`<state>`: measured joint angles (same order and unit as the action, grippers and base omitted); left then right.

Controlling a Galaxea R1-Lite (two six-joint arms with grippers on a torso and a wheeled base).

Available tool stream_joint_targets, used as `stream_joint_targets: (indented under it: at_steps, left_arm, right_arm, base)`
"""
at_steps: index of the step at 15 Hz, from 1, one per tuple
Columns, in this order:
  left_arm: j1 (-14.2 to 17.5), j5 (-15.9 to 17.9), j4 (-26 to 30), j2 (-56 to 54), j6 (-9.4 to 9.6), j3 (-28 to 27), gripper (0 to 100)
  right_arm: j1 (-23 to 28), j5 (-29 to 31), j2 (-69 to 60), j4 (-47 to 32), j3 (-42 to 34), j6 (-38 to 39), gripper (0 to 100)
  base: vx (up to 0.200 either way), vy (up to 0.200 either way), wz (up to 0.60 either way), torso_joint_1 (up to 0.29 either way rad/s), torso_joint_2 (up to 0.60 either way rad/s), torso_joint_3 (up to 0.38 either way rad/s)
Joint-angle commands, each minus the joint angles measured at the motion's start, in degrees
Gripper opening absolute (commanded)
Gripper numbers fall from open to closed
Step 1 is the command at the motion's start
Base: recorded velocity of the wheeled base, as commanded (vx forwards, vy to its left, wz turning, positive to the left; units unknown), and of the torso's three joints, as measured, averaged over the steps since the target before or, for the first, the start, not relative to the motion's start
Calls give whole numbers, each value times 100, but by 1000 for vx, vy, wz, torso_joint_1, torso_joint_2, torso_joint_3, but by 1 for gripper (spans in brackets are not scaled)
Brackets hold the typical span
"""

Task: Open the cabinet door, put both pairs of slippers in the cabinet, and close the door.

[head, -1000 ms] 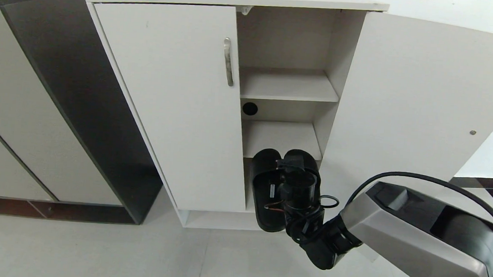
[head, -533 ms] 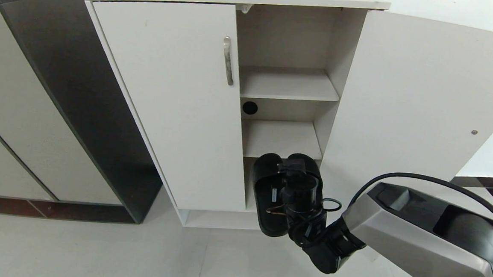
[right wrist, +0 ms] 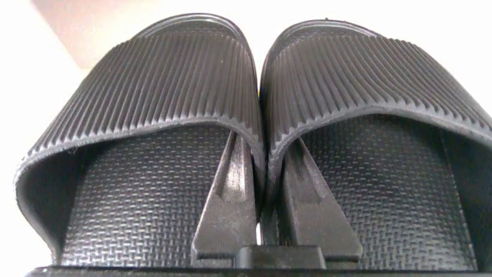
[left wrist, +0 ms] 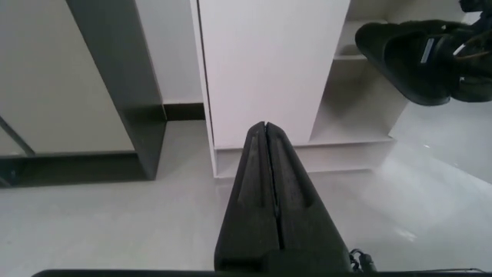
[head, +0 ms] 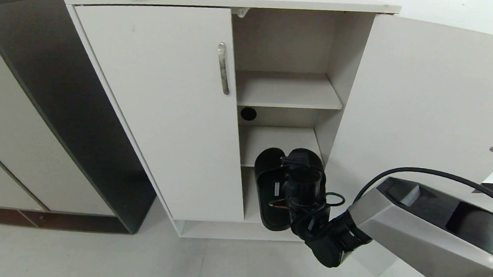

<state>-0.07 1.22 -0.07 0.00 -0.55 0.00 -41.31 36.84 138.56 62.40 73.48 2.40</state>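
Black slippers (head: 269,191) in right hand (right wrist: 265,200) at open cabinet (head: 347,50)

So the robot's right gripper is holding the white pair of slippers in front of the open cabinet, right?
Not white: the right gripper holds the black slippers, as the right wrist view shows. It is in front of the open cabinet.

No readable text (white label (head: 276,187) on black slipper (head: 266,202) illegible).
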Motion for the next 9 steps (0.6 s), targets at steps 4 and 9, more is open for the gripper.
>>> stream_joint_targets:
  at_steps: [4,9]
  left_arm:
    - [-1,1,-1,9,-7,0,0]
    - [-1,1,-1,9,2,0,0]
  right_arm:
    - [-8,7,-57,-299,-45,6,0]
    - [62,7,-31,-334,-1,15,0]
  base:
    - [200,0,0,2,2,2]
    - [200,0,0,3,3,5]
